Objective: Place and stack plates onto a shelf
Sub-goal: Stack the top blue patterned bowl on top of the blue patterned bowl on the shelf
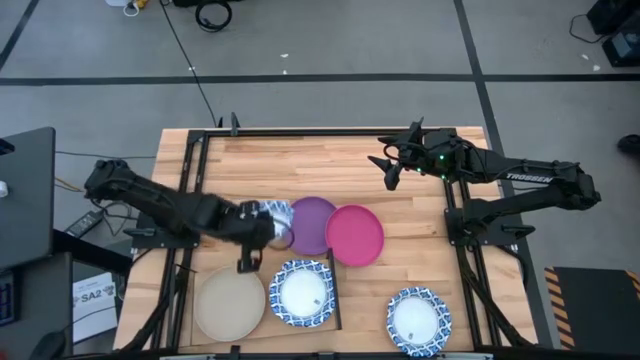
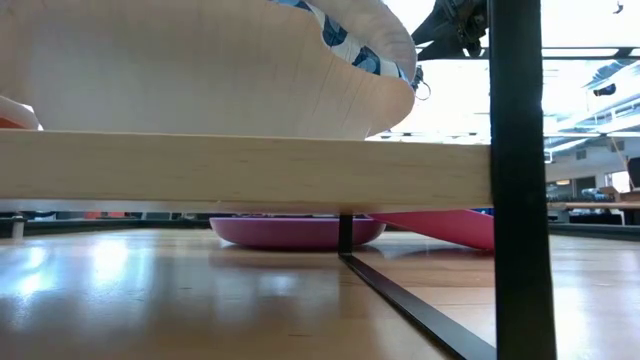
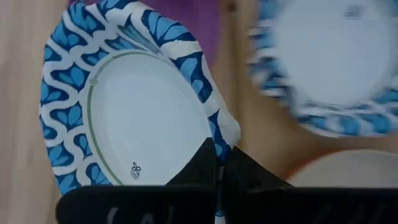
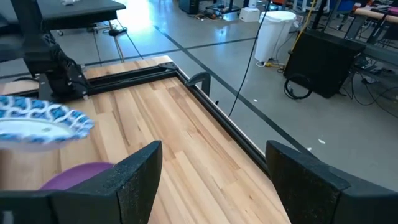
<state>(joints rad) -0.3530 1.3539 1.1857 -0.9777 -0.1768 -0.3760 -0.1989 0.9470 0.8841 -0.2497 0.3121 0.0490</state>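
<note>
Left claw (image 3: 219,163) pinches blue-rimmed plate (image 3: 134,112) by its rim, tilted above counter (image 1: 400,150) beside purple plate (image 1: 312,224), probably for carrying to shelf (image 1: 332,290), which holds beige plate (image 1: 230,303). Right claw (image 4: 211,180) waits open, far side.

In the high view the left pincer (image 1: 272,222) partly covers the blue-rimmed plate (image 1: 278,214) it carries, and that plate in turn hides part of the purple plate (image 1: 314,225) beneath it. In the low view the shelf (image 2: 240,168) and a black post (image 2: 518,180) block part of the plates on the counter (image 2: 200,300), leaving only the lower edges of the purple plate and the magenta plate (image 2: 450,225) showing. In the left wrist view a second blue-rimmed plate (image 3: 323,62) is blurred and cut off by the picture's edge, as is the beige plate (image 3: 348,171).
</note>
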